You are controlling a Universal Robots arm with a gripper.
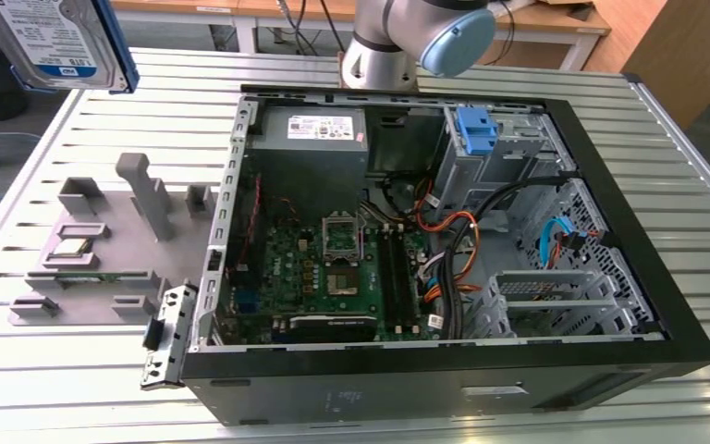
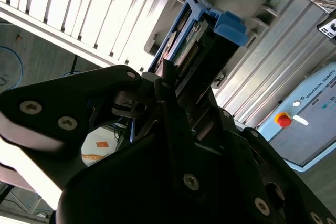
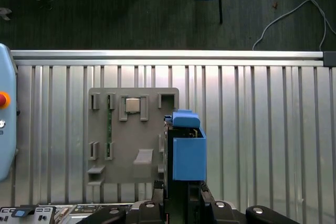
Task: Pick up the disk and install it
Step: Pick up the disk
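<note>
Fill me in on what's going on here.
The arm's gripper is shut on the disk, a silver drive in a blue carrier, and holds it in the air over the slatted table, by the grey fixture plate. The open computer case lies on the table at the exterior view's right; the disk is not yet inside it.

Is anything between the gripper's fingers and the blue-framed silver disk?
Nothing: in the second wrist view the black gripper clamps the blue-framed silver rectangular disk directly.

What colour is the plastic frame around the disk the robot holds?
Blue. The disk's frame shows best in the first wrist view.
</note>
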